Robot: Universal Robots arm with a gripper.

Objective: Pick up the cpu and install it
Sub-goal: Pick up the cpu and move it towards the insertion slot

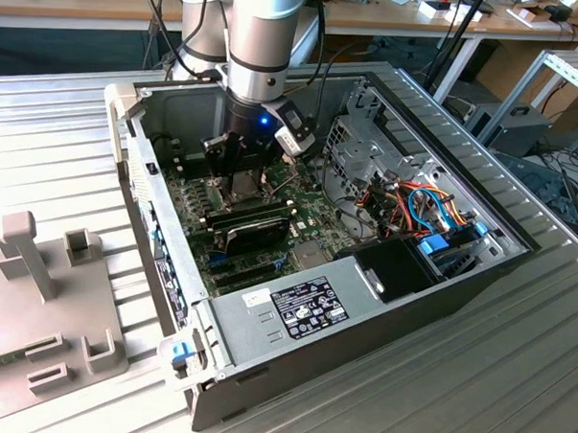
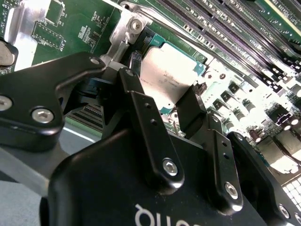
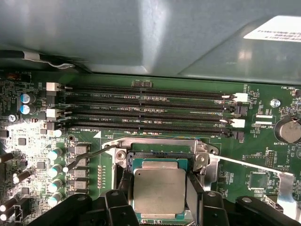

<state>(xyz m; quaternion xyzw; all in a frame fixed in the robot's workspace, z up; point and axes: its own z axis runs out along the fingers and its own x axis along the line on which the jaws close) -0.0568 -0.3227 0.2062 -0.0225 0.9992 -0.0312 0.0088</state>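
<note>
The cpu (image 3: 159,190) is a flat square chip with a dull silvery top and a teal edge. It lies level right over the dark square socket (image 3: 162,159) on the green motherboard (image 3: 263,141). My gripper (image 3: 159,184) is shut on it, with one black finger (image 3: 123,186) on each of two opposite sides. In the second wrist view the cpu (image 2: 167,75) sits between the same fingers (image 2: 190,110). In the exterior view my gripper (image 1: 243,181) reaches down inside the open computer case (image 1: 401,298). I cannot tell whether the chip rests in the socket or hovers just above it.
The shiny socket frame (image 3: 155,142) and its thin lever (image 3: 89,157) stand open around the socket. Dark memory slots (image 3: 141,110) run beside it, with capacitors (image 3: 55,155) close by. A drive cage (image 1: 369,143), coloured cables (image 1: 424,208) and a power supply (image 1: 295,308) crowd the case. A grey fixture (image 1: 36,292) stands outside.
</note>
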